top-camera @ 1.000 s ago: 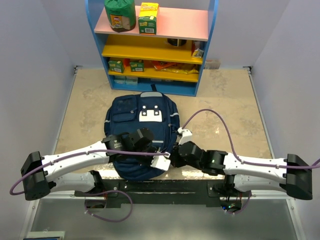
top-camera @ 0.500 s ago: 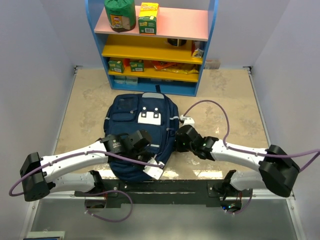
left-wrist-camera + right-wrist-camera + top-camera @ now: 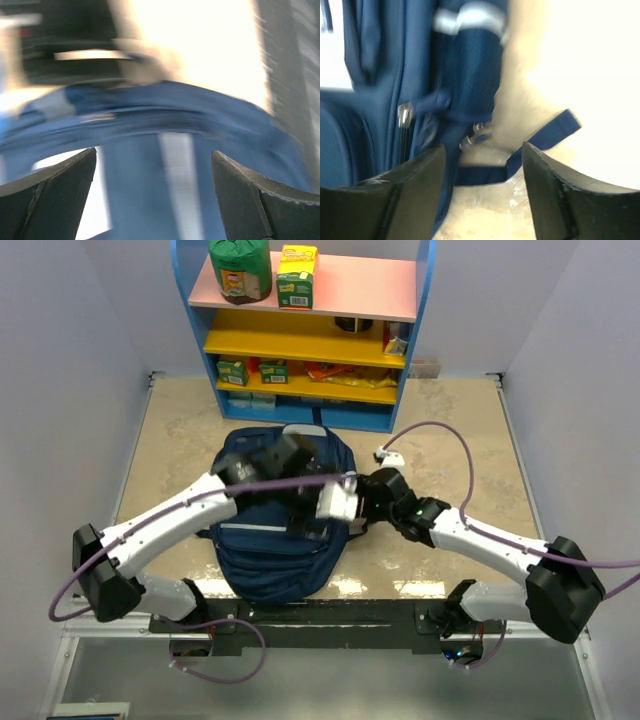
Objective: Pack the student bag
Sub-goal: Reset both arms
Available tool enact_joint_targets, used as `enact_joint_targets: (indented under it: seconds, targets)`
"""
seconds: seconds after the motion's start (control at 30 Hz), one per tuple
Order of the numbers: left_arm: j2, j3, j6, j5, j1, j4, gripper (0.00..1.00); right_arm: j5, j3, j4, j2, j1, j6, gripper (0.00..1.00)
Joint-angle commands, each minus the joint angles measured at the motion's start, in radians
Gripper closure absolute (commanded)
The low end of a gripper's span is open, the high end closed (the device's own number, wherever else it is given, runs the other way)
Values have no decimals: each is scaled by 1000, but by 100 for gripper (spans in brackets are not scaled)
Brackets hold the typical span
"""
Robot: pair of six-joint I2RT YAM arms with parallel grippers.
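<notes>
We judge the student bag (image 3: 268, 568) soft and floppy; grab its strap (image 3: 547, 134). Left pincer (image 3: 154, 192) and right pincer (image 3: 482, 192) both spread, empty.

Left fingers (image 3: 50, 200) wide apart, right fingers (image 3: 560, 200) parted

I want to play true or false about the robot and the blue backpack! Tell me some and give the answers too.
1. The student bag lies on the table. True.
2. The student bag is red. False: it is navy blue.
3. The left gripper is open. True.
4. The right gripper is squeezing a book. False: it is open and holds nothing.
5. The shelf behind the bag has nothing on it. False: boxes and packets sit on it.
</notes>
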Motion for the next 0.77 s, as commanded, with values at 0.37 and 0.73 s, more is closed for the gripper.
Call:
enact_joint_targets:
  seconds: [0.37, 0.73]
  targets:
    - [-252, -44, -365, -110, 526, 279, 0, -41, 176, -70, -55, -213, -151, 1]
    - [-444, -309, -477, -229, 585, 392, 0, 9, 131, -42, -114, -213, -227, 1]
